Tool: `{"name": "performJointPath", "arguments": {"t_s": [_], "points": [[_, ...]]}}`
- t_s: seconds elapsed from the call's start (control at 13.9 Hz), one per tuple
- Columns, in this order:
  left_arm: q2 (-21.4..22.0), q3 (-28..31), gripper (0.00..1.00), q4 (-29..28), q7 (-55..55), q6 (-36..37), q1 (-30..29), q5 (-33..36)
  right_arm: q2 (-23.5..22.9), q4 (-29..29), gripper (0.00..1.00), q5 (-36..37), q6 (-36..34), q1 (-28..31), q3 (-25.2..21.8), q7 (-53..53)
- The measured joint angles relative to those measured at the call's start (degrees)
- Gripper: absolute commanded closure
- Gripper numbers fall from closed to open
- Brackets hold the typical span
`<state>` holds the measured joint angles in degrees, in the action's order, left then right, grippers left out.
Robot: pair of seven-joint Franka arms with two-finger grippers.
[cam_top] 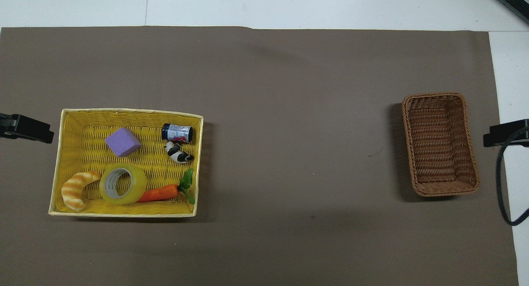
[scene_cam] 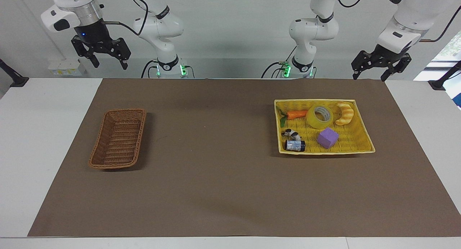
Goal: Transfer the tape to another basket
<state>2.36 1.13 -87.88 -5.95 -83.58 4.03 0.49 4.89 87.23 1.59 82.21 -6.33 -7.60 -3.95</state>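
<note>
Both arms are waiting high, left gripper [scene_cam: 381,69] and right gripper [scene_cam: 103,58] spread wide, holding nothing. The tape [scene_cam: 319,117] is sitting below the left gripper (apparently leaning on the carrot [scene_cam: 296,114]). The brown basket [scene_cam: 119,138] is lying under the right one.

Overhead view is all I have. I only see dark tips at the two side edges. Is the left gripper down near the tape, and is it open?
Observer: No. The left gripper is open, empty and raised high above the table. It is well above the yellow basket, where the tape lies untouched.
Operator: And the right one? Is it down at the brown basket?
Observer: No. The right gripper is also raised high, open and holding nothing. It is well above the brown basket and not in contact with it.
</note>
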Motion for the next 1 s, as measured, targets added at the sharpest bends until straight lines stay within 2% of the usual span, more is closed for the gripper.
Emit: {"name": "performJointPath", "arguments": {"t_s": [1.0], "points": [[0.0,0.2,0.00,-1.9,0.3,-2.8,-0.3,-0.4,0.0,0.0,0.00,0.0,0.0,0.0,0.0,0.0]]}}
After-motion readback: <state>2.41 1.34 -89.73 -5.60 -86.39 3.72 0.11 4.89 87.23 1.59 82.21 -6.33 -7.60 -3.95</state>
